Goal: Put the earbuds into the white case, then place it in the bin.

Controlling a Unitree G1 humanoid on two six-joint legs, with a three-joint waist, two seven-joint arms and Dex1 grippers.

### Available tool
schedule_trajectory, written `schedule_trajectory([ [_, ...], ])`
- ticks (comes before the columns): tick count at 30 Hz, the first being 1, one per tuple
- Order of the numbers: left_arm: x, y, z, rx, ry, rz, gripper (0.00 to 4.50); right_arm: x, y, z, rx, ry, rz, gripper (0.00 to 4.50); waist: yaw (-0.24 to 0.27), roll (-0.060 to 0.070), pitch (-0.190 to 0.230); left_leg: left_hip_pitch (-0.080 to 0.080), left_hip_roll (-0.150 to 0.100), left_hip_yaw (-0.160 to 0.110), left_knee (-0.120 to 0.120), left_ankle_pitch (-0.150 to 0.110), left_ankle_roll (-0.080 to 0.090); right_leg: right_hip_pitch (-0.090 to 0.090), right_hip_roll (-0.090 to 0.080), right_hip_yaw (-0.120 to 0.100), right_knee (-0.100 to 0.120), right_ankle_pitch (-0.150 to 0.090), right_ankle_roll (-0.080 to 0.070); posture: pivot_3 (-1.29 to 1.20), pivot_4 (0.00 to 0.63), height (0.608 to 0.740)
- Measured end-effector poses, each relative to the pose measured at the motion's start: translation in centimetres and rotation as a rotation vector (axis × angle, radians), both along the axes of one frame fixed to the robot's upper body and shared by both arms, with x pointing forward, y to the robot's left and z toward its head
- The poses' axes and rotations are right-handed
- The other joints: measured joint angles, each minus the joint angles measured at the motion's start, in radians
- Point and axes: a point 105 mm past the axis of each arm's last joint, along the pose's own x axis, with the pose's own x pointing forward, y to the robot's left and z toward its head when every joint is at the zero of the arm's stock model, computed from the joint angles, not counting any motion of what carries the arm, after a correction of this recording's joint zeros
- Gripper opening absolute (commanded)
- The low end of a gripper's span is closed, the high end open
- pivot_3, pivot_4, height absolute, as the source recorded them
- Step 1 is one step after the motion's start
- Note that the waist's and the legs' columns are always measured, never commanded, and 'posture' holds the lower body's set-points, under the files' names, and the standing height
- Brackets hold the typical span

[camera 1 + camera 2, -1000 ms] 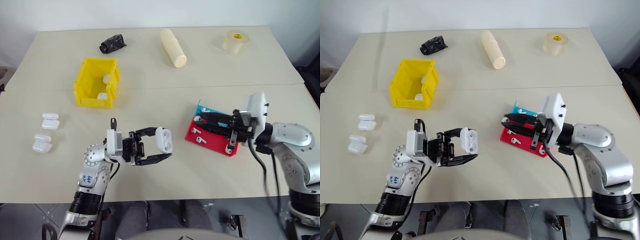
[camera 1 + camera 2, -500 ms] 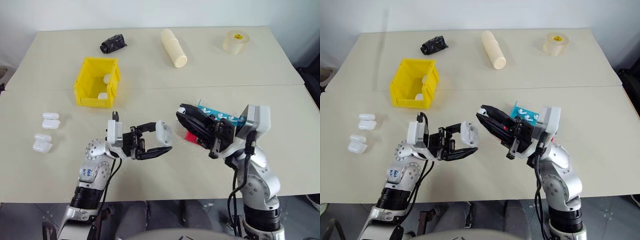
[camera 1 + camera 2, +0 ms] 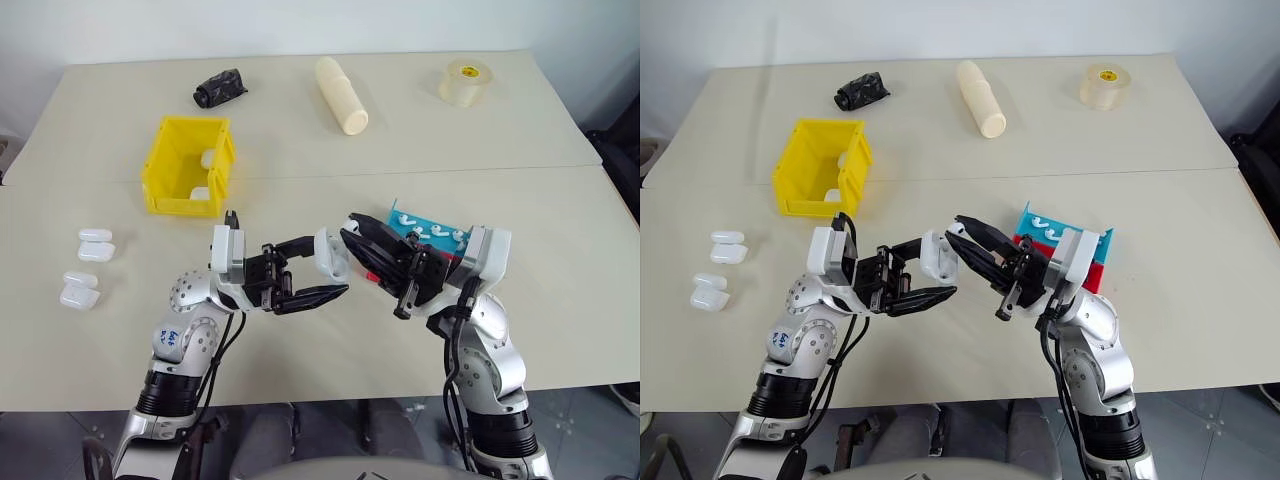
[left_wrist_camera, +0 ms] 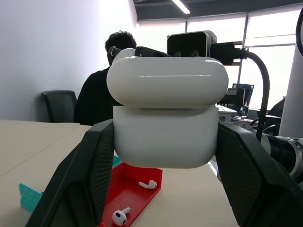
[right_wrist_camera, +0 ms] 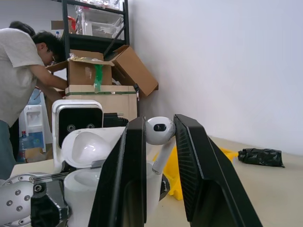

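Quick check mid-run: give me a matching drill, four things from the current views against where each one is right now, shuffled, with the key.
Things:
1. white case
2. earbud
3. tape roll
4. black bag

Places:
A. far table edge, on the robot's right
B. pinched in the right gripper, just beside the open case
C. far table edge, beyond the yellow bin
D. clamped in the left gripper, lid open

Pairs: 1-D, 2-B, 3-A, 4-C
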Motion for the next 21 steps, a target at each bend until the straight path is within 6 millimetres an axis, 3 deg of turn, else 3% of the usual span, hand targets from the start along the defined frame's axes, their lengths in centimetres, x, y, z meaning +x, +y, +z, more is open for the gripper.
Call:
schedule_trajectory([
  [10, 0.01, 0.07, 0.01, 0.004, 0.005, 0.000, 2.79, -0.28, 0.87, -0.18, -0.006, -0.007, 0.040, 0.49, 0.000, 0.000, 0.000, 0.000, 0.000, 0.000, 0.000, 0.000, 0.000, 0.000, 0.000, 0.000, 0.000, 0.000, 0.000, 0.00, 0.150, 0.740],
  [21, 0.22, -0.05, -0.12, 0.001, 0.036, 0.009, 2.79, -0.06, 0.38, -0.84, -0.056, -0.046, 0.034, 0.49, 0.000, 0.000, 0.000, 0.000, 0.000, 0.000, 0.000, 0.000, 0.000, 0.000, 0.000, 0.000, 0.000, 0.000, 0.000, 0.00, 0.150, 0.740],
])
